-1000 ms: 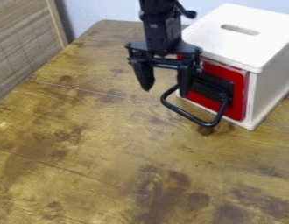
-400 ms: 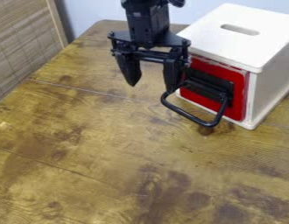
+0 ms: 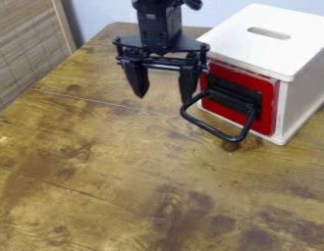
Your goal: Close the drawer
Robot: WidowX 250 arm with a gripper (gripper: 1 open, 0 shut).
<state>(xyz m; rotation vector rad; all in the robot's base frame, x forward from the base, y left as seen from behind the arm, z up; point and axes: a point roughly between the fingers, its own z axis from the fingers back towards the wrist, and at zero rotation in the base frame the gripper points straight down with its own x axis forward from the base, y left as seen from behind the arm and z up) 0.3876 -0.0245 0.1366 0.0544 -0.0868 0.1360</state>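
Note:
The red drawer front [image 3: 260, 91] sits in a white boxy cabinet [image 3: 286, 49] at the right of the table. Its large black loop handle [image 3: 220, 116] sticks out toward the front left and rests low over the table. The drawer front looks about flush with the cabinet face. My black gripper [image 3: 162, 86] hangs from above just left of the drawer, fingers pointing down and spread wide, holding nothing. Its right finger [image 3: 189, 84] is close to the handle's upper end; I cannot tell if they touch.
The cabinet has a slot [image 3: 270, 32] in its white top. The worn wooden table [image 3: 112, 167] stretches to the front and left. A slatted wooden panel [image 3: 24, 44] stands at the far left.
My gripper has moved left and a little away from the drawer front, and its fingers are still spread about as wide. The drawer and handle look unchanged.

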